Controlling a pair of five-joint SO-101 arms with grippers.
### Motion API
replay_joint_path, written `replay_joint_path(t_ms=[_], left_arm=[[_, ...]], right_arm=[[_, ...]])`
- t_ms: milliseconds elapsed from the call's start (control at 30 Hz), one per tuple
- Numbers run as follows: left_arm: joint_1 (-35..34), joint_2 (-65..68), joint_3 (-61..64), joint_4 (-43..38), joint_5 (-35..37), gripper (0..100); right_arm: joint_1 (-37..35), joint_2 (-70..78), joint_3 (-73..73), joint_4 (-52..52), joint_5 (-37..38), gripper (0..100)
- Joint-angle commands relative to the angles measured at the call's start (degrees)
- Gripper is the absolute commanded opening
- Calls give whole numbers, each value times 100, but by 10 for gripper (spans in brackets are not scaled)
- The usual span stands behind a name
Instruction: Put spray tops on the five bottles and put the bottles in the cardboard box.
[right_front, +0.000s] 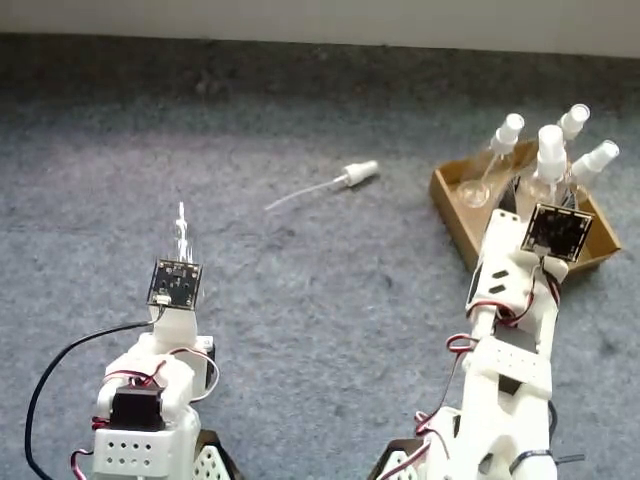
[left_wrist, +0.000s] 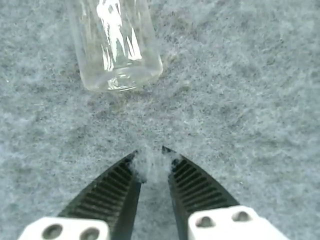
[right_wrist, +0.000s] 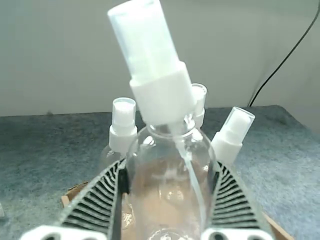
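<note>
Grey carpet holds the box (right_front: 447, 197) with three capped bottles (right_front: 506, 134). The right gripper (right_wrist: 170, 172) clamps a fourth (right_wrist: 167, 195) there. The left gripper (left_wrist: 151, 156), slightly parted and empty, faces the bare bottle (left_wrist: 116, 47). One spray top (right_front: 352, 176) lies loose.

The right arm (right_front: 510, 330) stretches forward across the bench (right_front: 320, 300), and its wrist sits over the near side of the cardboard box (right_front: 452, 212). The right end effector (right_wrist: 169, 169) is held above the box, its two ribbed fingers (right_wrist: 95, 200) pressed against either side of a bottle (right_wrist: 167, 145). The left arm (right_front: 160, 390) stands well apart from the box, off to the box's left, with its wrist tipped downward. The left end effector (left_wrist: 151, 156) points at the bench, its dark ribbed fingers a narrow gap apart and their tips close to the surface.
</note>
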Motion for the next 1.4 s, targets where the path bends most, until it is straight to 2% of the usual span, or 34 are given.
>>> replay_joint_path(t_ms=[0,967,1300,1367], left_arm=[[84,-48,136,-70,-9,5],[92,-48,136,-79,-9,7],[92,-48,136,-79,-9,7],[92,-48,136,-79,-9,7]], right_arm=[[84,277,-40,-541,18,101],[-40,3618,-110,-3793,18,101],[-180,4259,-716,-3829,9,101],[-180,4426,-857,-3829,-229,101]])
